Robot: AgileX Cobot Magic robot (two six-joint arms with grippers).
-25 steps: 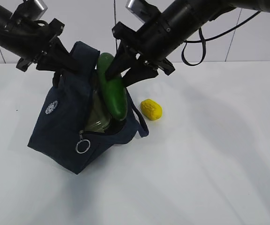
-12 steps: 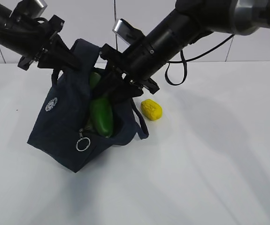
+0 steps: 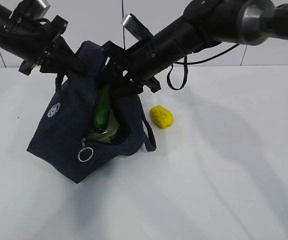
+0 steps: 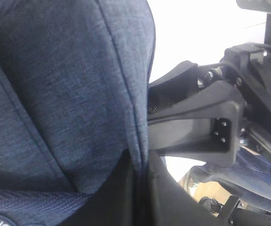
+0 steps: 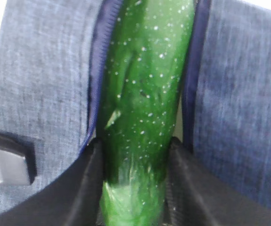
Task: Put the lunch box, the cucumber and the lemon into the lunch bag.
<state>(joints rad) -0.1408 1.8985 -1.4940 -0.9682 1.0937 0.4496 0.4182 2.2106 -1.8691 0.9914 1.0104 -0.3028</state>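
Left claw (image 3: pixel 78 65): clamped on lunch bag (image 3: pixel 63 135) fabric
Right claw (image 5: pixel 133 188): clamped on cucumber (image 5: pixel 144 94), inside bag mouth
Lemon (image 3: pixel 161 117): on worktop (image 3: pixel 224 175)

My jaws grip the green cucumber (image 3: pixel 101 108) upright inside the navy lunch bag (image 3: pixel 63 137), above the lunch box (image 3: pixel 106 134); yellow lemon (image 3: pixel 161 117) lies beside it.

Lunch bag (image 3: pixel 66 132) is matt navy woven cloth with a heathered weave and a shiny metal ring pull (image 3: pixel 85 155); cucumber (image 5: pixel 142 94) is glossy, smooth, pale-speckled green; lemon (image 3: pixel 161 117) is matt, finely dimpled yellow; gripper fingers (image 5: pixel 74 188) look matt black plastic; table (image 3: pixel 224 170) is smooth, matt white.
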